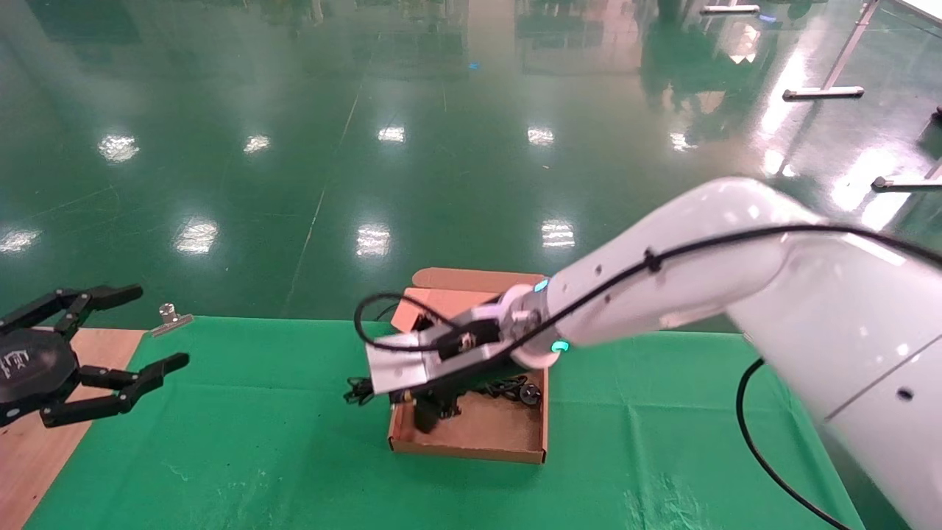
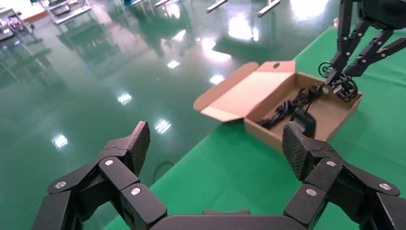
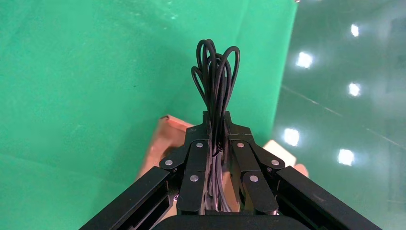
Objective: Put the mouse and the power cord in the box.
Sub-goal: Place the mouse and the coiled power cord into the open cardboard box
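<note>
The brown box (image 1: 471,450) sits mid-table on the green cloth with its lid (image 2: 249,88) folded back. My right gripper (image 2: 337,79) hangs over the box's left side, shut on a bundle of the mouse cable's loops (image 3: 215,67), which stick out past the fingertips. The black power cord (image 2: 287,105) trails across the box floor near the chunky black mouse. Some loops (image 1: 359,390) of the mouse's cable poke out beyond the box's left wall. My left gripper (image 1: 162,327) hovers open at the table's far left, holding nothing.
A small metal clip (image 1: 171,318) sits on the table's back edge near the left gripper. Bare wood board (image 1: 29,442) shows at the left of the green cloth (image 1: 257,442). Metal stand feet (image 1: 824,92) rest on the floor at the back right.
</note>
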